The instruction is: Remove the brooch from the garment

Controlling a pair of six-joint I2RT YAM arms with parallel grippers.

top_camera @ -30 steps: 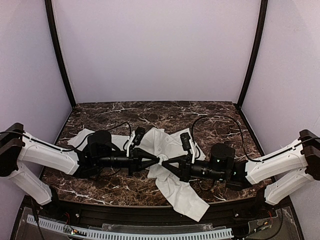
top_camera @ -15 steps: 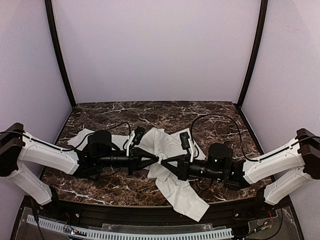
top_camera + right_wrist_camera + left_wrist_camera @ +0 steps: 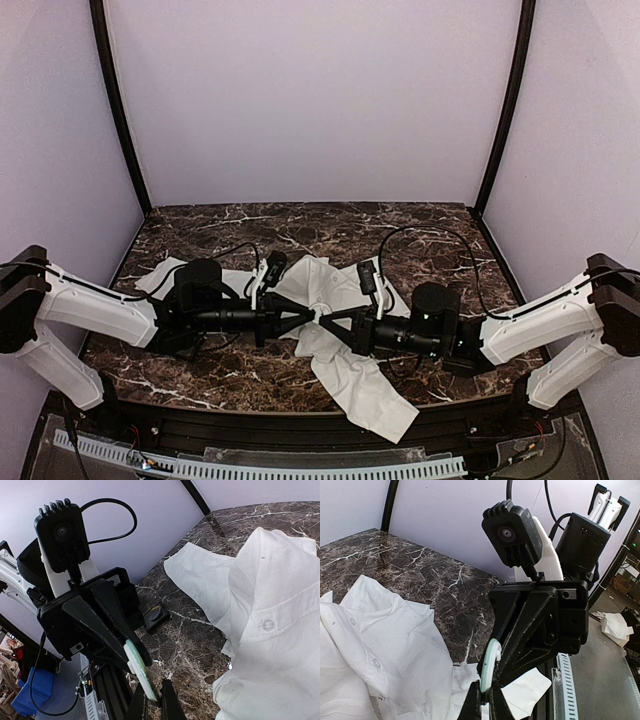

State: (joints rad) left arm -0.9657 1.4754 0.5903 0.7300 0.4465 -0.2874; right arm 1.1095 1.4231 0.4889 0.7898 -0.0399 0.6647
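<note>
Brooch [image 3: 490, 664], a pale round disc seen edge-on, hangs in the air where the two arms meet nose to nose over the middle of the desk [image 3: 300, 225]. The left tool [image 3: 482, 701] is clenched on its lower edge, and the right tool [image 3: 152, 702] pinches it from the opposite side. The crumpled white shirt [image 3: 345, 288] lies below. A small black tray [image 3: 154, 615] sits on the marble near the cloth.
</note>
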